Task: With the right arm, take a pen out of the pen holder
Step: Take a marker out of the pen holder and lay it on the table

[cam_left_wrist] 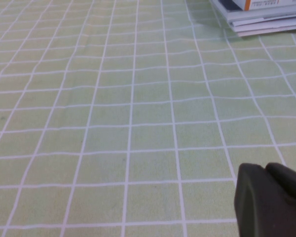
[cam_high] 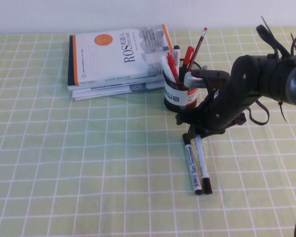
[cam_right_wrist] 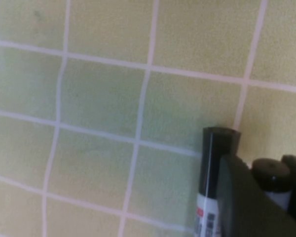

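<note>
While my left gripper [cam_left_wrist: 271,202] hangs over the green cloth [cam_high: 89,158], grip unclear, my right gripper [cam_high: 192,133] pinches a pen [cam_right_wrist: 271,173] lying on it.

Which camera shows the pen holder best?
The high view: the pen holder stands whole behind the right gripper, which grips a marker lying on the checked cloth. Both wrist views miss it; the left gripper hovers over that cloth.

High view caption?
Right gripper holds a marker beside a second marker, before the pen holder; left gripper outside this view.
</note>
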Robot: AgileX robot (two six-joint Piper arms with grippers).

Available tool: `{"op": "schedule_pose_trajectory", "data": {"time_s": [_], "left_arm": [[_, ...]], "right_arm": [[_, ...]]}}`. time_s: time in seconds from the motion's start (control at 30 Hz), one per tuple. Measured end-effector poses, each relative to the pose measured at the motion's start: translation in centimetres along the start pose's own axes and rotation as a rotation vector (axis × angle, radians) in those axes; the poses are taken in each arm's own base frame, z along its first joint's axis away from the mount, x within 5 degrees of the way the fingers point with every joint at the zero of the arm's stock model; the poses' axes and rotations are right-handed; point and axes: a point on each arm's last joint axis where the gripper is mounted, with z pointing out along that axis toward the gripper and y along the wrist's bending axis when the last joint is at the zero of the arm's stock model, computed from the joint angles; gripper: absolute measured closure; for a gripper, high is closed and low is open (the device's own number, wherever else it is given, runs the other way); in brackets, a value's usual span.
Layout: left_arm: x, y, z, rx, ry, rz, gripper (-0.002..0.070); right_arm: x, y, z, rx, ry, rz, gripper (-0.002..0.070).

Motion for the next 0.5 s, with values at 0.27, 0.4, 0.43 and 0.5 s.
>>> {"op": "schedule_pose_trajectory", "data": {"time_s": [0.27,0.4,0.43,0.5], "left_arm": [[0.00,0.00,0.00,0.000,0.000,0.000,0.0680],[0.00,0.00,0.00,0.000,0.000,0.000,0.0680],[0.00,0.00,0.00,0.000,0.000,0.000,0.0680],[0.00,0.00,0.00,0.000,0.000,0.000,0.0680]], "right_arm": [[-0.35,-0.40,0.52,-0.003,-0.025,0.017,0.0569],[-0.46,-0.39,0.52,-0.004,-0.037,0.017,0.0536],[-0.48,-0.38,0.52,-0.005,-0.039,0.017,0.0510],[-0.49,-0.38,0.52,-0.005,-0.041,0.017,0.0453]]}}
